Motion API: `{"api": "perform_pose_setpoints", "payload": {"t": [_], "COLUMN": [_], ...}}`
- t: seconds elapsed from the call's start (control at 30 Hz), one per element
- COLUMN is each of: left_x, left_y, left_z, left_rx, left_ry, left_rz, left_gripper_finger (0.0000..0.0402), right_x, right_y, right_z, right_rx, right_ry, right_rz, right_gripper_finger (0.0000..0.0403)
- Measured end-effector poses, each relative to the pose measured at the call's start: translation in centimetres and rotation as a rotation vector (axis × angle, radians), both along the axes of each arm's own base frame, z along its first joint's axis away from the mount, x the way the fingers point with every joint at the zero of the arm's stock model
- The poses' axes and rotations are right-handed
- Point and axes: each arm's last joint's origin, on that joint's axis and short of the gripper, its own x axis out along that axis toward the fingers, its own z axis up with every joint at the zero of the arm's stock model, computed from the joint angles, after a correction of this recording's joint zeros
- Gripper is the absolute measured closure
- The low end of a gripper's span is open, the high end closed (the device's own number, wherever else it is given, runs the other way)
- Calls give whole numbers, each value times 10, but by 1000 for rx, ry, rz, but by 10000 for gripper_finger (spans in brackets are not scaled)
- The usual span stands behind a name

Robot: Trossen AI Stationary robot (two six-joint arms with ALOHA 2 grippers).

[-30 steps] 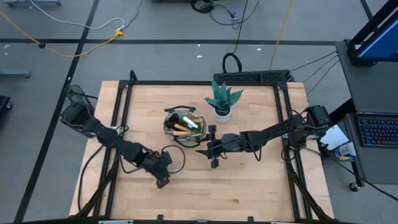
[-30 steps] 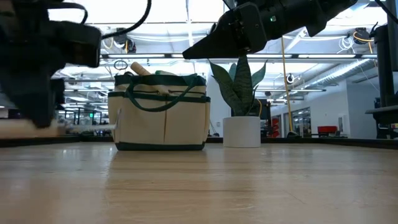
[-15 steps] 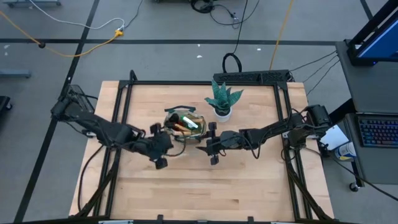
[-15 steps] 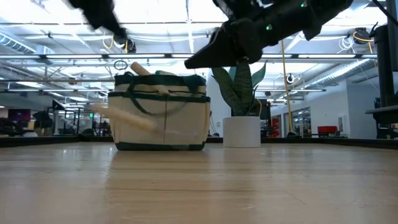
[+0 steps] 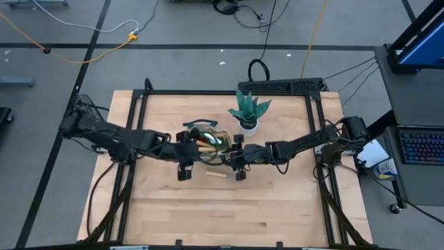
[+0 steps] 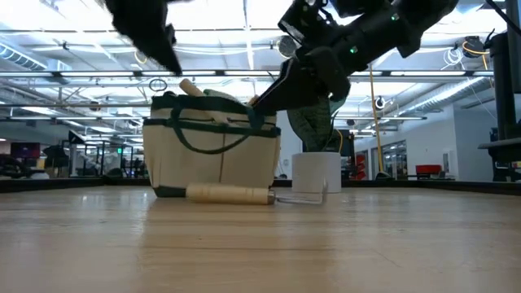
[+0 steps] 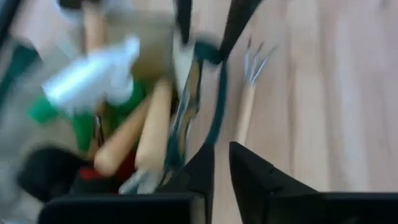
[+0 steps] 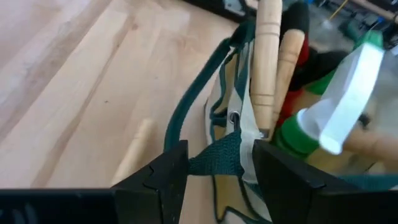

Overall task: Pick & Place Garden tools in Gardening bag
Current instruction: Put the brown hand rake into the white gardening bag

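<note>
The tan gardening bag (image 5: 206, 139) with dark green trim stands mid-table and holds wooden-handled tools, a green spray bottle (image 8: 323, 124) and something red and black. A wooden-handled fork (image 5: 216, 173) lies flat on the table just in front of the bag; it also shows in the low view (image 6: 228, 194). My left gripper (image 5: 191, 163) hovers above the bag's near left side, its fingers (image 7: 208, 168) all but shut on nothing. My right gripper (image 5: 232, 154) is at the bag's right rim, part open around the bag's green strap. My right gripper has the bag's dark green webbing strap (image 8: 214, 158) between its two fingers, at the rim on the bag's right side (image 6: 262, 98). It comes slanting down from the table's right. The bag stands on the table, and its strap loop trails off beside the fingers.
A teal spiky plant in a white pot (image 5: 248, 111) stands just right of and behind the bag. Bare wooden tabletop (image 5: 243, 215) lies in front of the fork. A black frame (image 5: 208, 92) runs round the table.
My left gripper has risen from the near left of the table and gone right toward the bag. The fork has left it and now lies on the table in front of the bag. My right gripper has come down onto the bag's right rim.
</note>
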Motion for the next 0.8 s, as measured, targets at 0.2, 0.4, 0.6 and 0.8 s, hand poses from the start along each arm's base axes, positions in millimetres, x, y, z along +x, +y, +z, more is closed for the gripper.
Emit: {"api": "perform_pose_setpoints", "payload": {"t": [0.2,0.4,0.6,0.8], "left_x": [9,11,9,11], "left_y": [0,5,12,17], "left_z": [-28,-28,-29,-29], "left_rx": [-14,49,58,60], "left_ry": [78,59,92,78], "left_rz": [7,68,89,106], "left_gripper_finger": [304,292,291,291], "right_x": [-4,-8,-11,-11], "right_y": [24,46,57,50], "right_z": [-1,2,2,-17], "right_rx": [70,-20,43,305], "right_ry": [13,-35,-32,100], "right_rz": [62,55,94,4], "right_gripper_finger": [232,232,232,232]}}
